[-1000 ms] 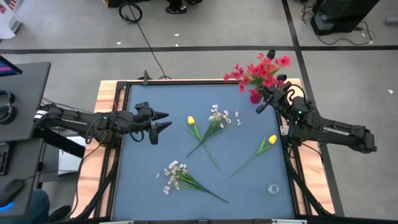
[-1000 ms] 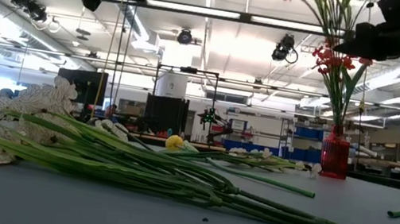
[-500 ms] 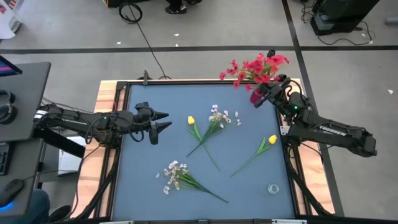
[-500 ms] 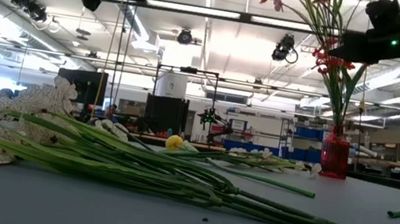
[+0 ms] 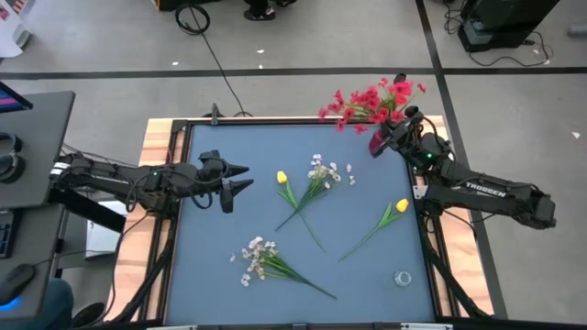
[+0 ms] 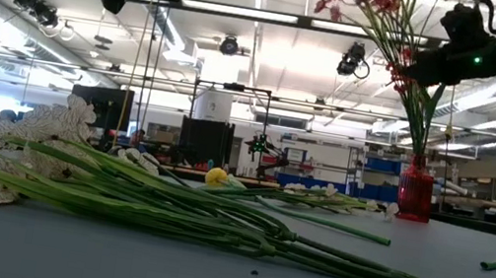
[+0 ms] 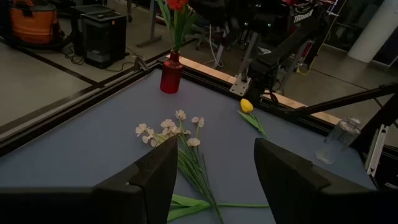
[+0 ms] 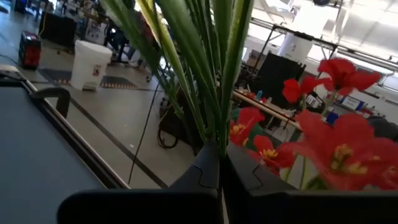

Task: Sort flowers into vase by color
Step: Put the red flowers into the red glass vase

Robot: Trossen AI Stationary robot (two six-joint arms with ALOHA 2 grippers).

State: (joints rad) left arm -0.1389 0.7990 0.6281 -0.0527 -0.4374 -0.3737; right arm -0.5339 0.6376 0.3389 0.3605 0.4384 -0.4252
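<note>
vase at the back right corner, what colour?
Red vase, clearest in the low view.

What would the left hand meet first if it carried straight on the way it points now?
Probably nothing on the table: the left hand, fingers open, hangs well above it in the low view. Its line runs over the yellow tulip and the white spray. The red vase stands off that line in the high view. Depth is unclear.

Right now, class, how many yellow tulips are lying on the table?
2. One yellow tulip lies near the table's middle beside a white spray; the other yellow tulip lies toward the right edge.
</note>
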